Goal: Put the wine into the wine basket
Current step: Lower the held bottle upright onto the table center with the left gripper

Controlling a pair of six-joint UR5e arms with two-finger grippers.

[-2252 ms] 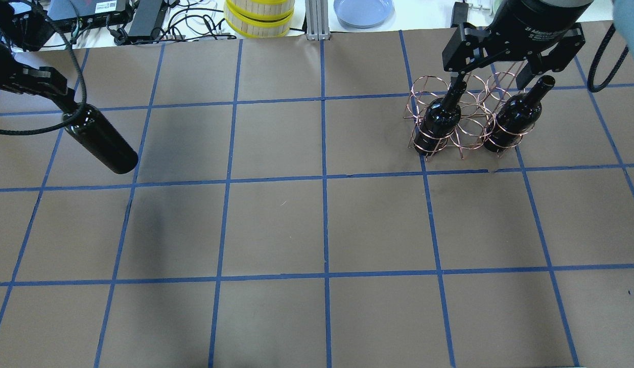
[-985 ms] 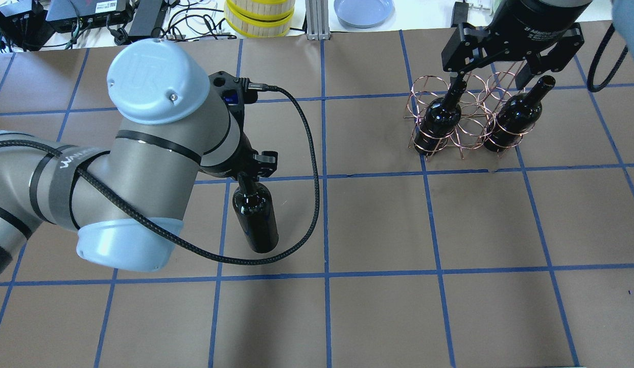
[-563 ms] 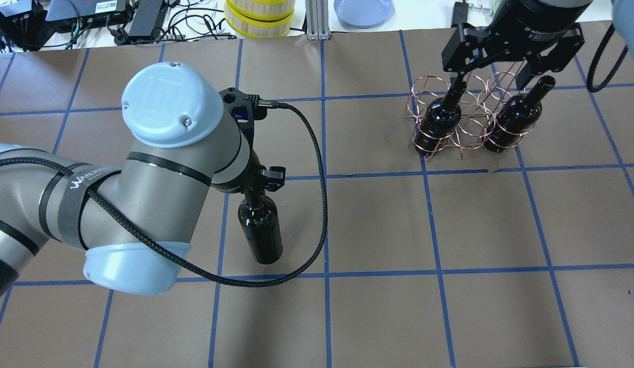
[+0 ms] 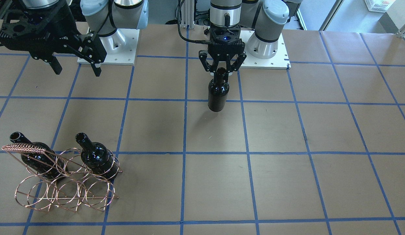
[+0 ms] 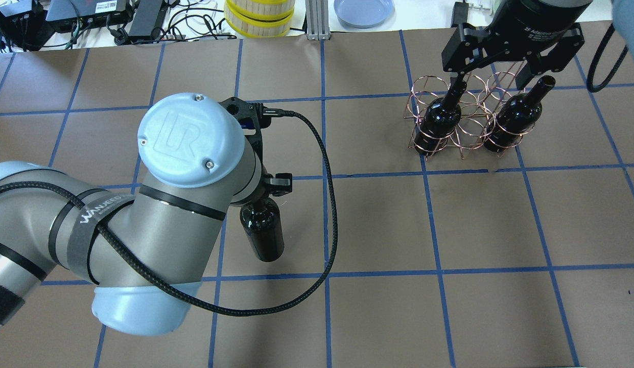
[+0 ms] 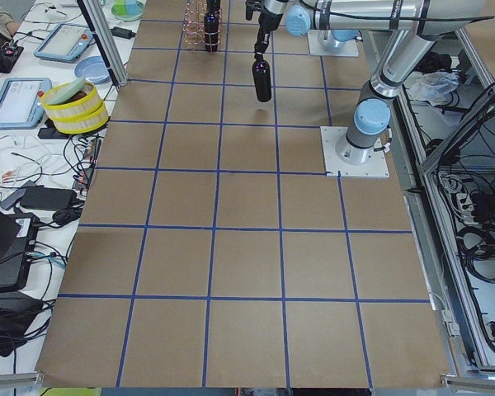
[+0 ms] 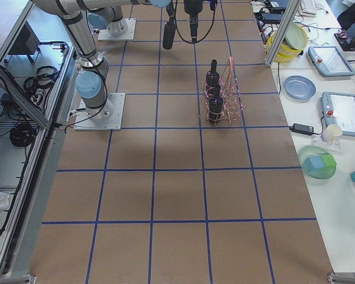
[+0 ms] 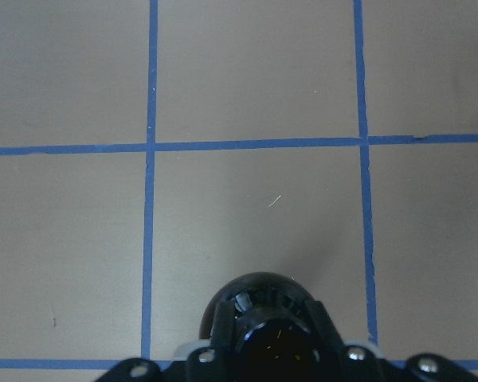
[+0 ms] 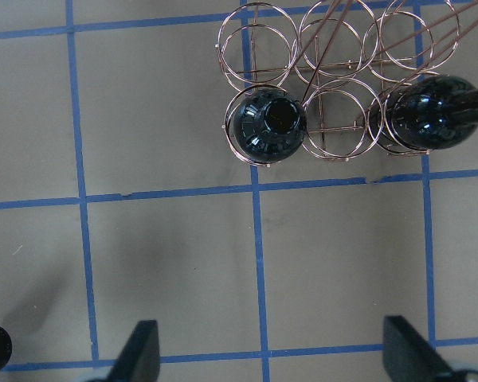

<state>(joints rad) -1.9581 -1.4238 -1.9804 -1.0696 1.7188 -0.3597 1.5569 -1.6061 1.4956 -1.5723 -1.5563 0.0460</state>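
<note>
My left gripper [image 4: 222, 69] is shut on the neck of a glossy black wine bottle [image 4: 218, 95] and holds it upright above the table's middle. The bottle also shows under the arm in the overhead view [image 5: 263, 231] and in the left wrist view [image 8: 263, 322]. The copper wire wine basket [image 4: 24, 148] stands at the table's far right [image 5: 470, 128]. Two more black bottles [image 5: 442, 116] [image 5: 513, 118] stand in the outer hoops of its near row. The hoop between them is empty. My right gripper [image 5: 493, 74] is open above the basket [image 9: 303, 56].
A yellow-rimmed round stack [image 5: 259, 15], a blue plate [image 5: 362, 10] and cables lie beyond the table's far edge. My left arm's black cable [image 5: 329, 204] loops beside the held bottle. Blue tape lines grid the brown table [image 5: 378, 225].
My left arm has swung in from the far left edge toward the table's middle, and the bottle now hangs upright. The right gripper, basket and its two bottles have not moved.
</note>
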